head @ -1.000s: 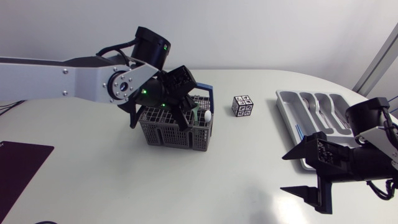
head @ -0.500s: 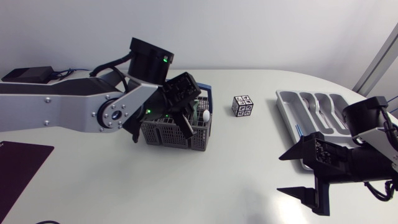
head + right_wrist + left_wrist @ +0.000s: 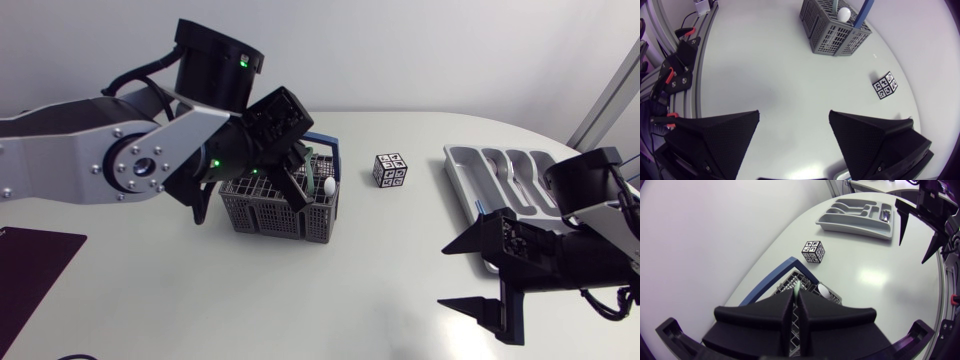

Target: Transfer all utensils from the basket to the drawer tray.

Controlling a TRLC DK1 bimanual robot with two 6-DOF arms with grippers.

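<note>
Your left gripper (image 3: 795, 297), upper left of centre in the head view, is pinched almost closed on the pale green utensil handle (image 3: 797, 286) standing in the dark grey mesh basket (image 3: 262, 212). A white ball-ended utensil (image 3: 329, 186) and a blue flat handle (image 3: 330, 141) stand there too. Your right gripper (image 3: 443, 277), lower right, gapes wide and empty beside the grey plastic drawer tray (image 3: 462, 168). Most of the transfer looks undone.

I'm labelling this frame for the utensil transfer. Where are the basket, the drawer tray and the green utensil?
basket (image 3: 265, 215): head view, on its front mesh wall.
drawer tray (image 3: 460, 165): head view, on its rim by the end compartment.
green utensil (image 3: 797, 287): left wrist view, on its visible green end.
</note>
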